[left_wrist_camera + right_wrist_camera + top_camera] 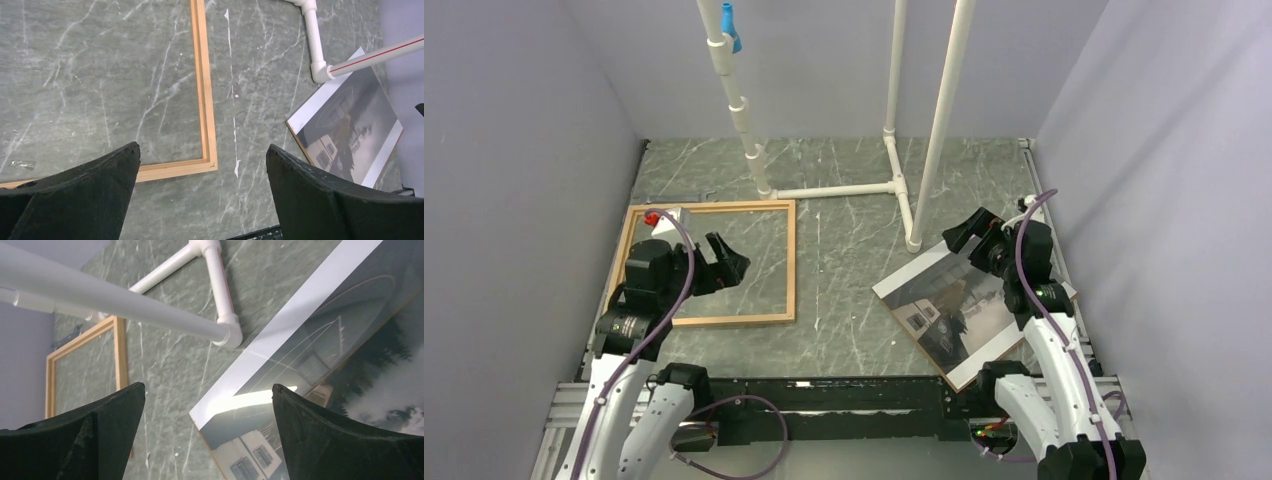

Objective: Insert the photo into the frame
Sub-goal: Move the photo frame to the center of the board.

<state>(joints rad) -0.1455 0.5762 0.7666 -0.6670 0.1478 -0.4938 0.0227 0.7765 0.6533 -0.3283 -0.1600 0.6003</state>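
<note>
Top external: photo [944,310] face-up, diagonal on table

Both arms come up from their bases and fold forward at the elbow, wrists tipped downward. The left arm [629,330] sits on its own side, and the left gripper [727,255] has its jaws spread wide with nothing between them. Same deal for the right arm [1049,330]: the right gripper [969,232] is gaping too, empty, angled down and slightly inward.
</note>
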